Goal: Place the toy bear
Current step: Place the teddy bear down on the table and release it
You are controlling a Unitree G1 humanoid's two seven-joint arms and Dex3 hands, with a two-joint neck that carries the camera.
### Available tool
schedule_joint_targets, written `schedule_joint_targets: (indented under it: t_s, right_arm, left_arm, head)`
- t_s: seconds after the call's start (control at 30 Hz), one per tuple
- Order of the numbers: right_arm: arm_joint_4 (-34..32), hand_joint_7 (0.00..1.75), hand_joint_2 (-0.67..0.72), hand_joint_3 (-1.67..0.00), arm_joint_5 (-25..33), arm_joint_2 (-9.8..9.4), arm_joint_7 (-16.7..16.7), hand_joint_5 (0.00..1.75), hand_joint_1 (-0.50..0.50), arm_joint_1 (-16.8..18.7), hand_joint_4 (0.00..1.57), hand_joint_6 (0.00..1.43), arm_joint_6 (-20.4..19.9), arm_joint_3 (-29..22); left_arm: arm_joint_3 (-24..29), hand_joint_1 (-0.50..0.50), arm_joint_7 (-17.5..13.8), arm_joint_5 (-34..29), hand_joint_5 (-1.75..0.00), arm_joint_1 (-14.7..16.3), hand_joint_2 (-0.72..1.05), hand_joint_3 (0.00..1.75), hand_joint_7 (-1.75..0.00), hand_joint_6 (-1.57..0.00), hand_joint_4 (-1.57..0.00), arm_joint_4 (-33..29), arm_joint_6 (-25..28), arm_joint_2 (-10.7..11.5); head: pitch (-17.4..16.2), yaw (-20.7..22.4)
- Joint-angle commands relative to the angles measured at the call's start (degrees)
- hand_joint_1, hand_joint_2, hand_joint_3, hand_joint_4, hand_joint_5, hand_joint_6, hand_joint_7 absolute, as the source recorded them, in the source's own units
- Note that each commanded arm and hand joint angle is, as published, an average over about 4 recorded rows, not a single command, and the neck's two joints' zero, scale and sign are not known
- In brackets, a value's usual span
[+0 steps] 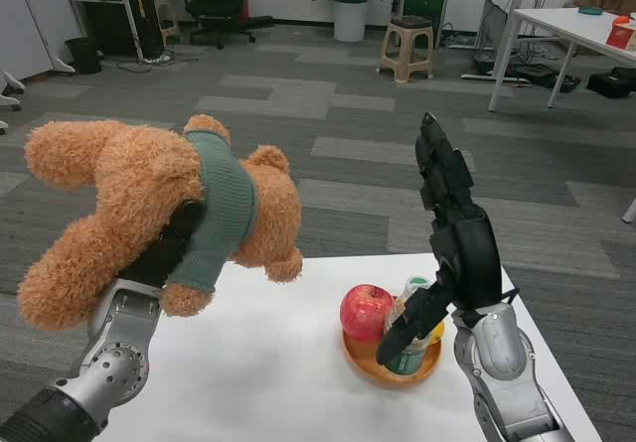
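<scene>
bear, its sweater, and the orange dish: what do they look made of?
Toy bear: plush, curly tan pile, matte. Its sweater: green knit, ribbing visible. Orange dish: smooth with a slight sheen, probably plastic, though glazed ceramic can't be ruled out.

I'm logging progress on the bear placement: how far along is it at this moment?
Done: the pick-up. The left hand grips the toy bear around its green-sweatered middle, lifted above the white table. In hand: carrying it, tipped sideways in the air. Left: setting it down and letting go. The right hand is raised, holding nothing, beside the orange bowl with the red apple.
</scene>
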Motion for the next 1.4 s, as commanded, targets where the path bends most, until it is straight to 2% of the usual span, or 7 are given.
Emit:
schedule_joint_targets:
  t_s: [0.03, 0.27, 0.37, 0.93, 1.1, 1.2, 1.4]
  right_arm:
    - [0.20, 0.00, 0.47, 0.00, 0.56, 0.34, -0.28, 0.00, -0.42, -0.40, 0.00, 0.00, -0.54, 0.11]
    - [0.20, 0.00, 0.47, 0.00, 0.56, 0.34, -0.28, 0.00, -0.42, -0.40, 0.00, 0.00, -0.54, 0.11]
    - [0.20, 0.00, 0.47, 0.00, 0.56, 0.34, -0.28, 0.00, -0.42, -0.40, 0.00, 0.00, -0.54, 0.11]
    - [0.20, 0.00, 0.47, 0.00, 0.56, 0.34, -0.28, 0.00, -0.42, -0.40, 0.00, 0.00, -0.54, 0.02]
    - [0.20, 0.00, 0.47, 0.00, 0.56, 0.34, -0.28, 0.00, -0.42, -0.40, 0.00, 0.00, -0.54, 0.02]
    - [0.20, 0.00, 0.47, 0.00, 0.56, 0.34, -0.28, 0.00, -0.42, -0.40, 0.00, 0.00, -0.54, 0.02]
    - [0.29, 0.00, 0.47, 0.00, 0.56, 0.34, -0.28, 0.00, -0.42, -0.40, 0.00, 0.00, -0.54, 0.02]
  left_arm:
    - [0.36, 0.21, -0.76, 0.28, -1.75, -0.82, 1.05, 0.12, -1.68, -0.89, -1.23, -0.60, -0.75, 0.50]
    - [0.36, 0.22, -0.76, 0.28, -1.75, -0.82, 1.05, 0.11, -1.68, -0.89, -1.25, -0.60, -0.75, 0.50]
    - [0.38, 0.22, -0.76, 0.28, -1.75, -0.82, 1.05, 0.17, -1.68, -0.89, -1.23, -0.60, -0.75, 0.50]
    - [0.80, 0.23, -0.72, 1.31, -1.75, -0.82, 1.05, 0.15, -1.68, -0.88, -1.22, -0.60, -0.75, 0.50]
    - [3.70, 0.28, -0.11, 7.75, -1.75, -0.82, 1.05, 0.17, -1.68, -0.84, -1.17, -0.46, -0.84, 0.28]
    - [7.32, 0.30, 0.99, 14.70, -1.75, -0.66, 1.05, 0.17, -1.68, -0.81, -1.14, -0.25, -0.82, 0.12]
    - [12.88, 0.27, 3.72, 26.34, -1.75, -0.20, 1.05, 0.17, -1.68, -0.82, -1.17, -0.16, -0.93, -0.29]
  head:
    - [0.75, 0.03]
    - [0.29, 0.04]
    - [0.29, 0.04]
    - [0.27, -0.07]
    - [0.22, -0.02]
    - [0.20, -0.12]
    - [0.09, 0.03]
